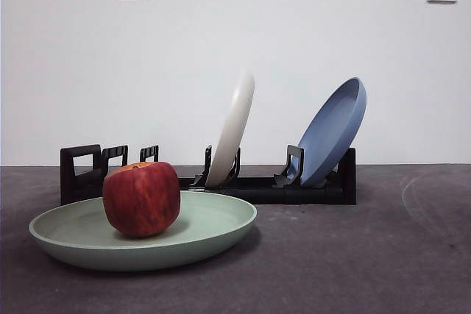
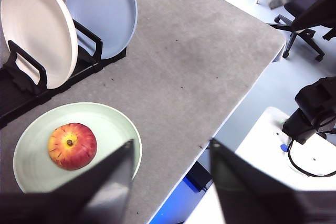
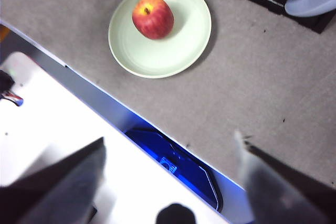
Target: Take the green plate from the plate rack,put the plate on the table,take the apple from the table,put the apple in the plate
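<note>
Apple (image 1: 141, 198) sat in your green plate (image 1: 213, 229) on the tabletop (image 1: 353, 255), near its edge; left gripper (image 2: 170, 182) and right gripper (image 3: 170, 182) hung apart, empty.

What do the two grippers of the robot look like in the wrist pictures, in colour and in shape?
Only the jaws show. The left gripper has two dark, nearly black jaws, flat and tapering to blunt tips, with a dull grey sheen. The right gripper has the same kind of dark wedge-shaped jaws, blurred by closeness. No cables, markings or labels are visible on either.
</note>
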